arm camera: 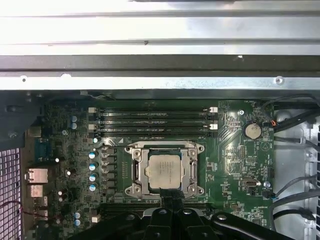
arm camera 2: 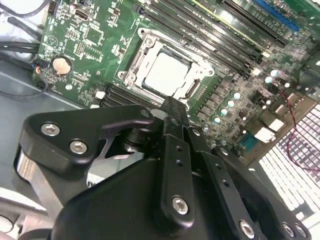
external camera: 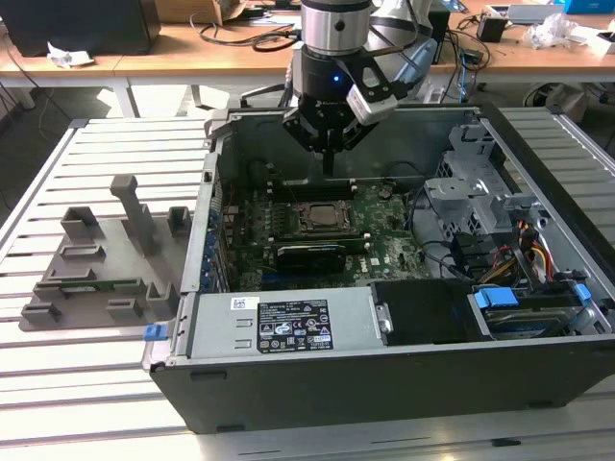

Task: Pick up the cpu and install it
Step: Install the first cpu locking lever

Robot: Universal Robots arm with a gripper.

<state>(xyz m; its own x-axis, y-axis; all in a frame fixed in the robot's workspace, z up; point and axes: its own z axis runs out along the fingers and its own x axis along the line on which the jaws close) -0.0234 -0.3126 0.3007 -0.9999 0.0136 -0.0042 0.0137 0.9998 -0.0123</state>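
While the cpu (arm camera: 164, 171) sits in its socket, the claw (arm camera: 171, 200) hangs above, pressed together.

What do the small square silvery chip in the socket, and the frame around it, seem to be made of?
The small square silvery cpu has a top that looks like matte brushed metal, judging by its pale, soft sheen; its rim seems paler. The socket frame around it looks like bright stamped steel, since its edges glint. The black gripper hangs just above them.
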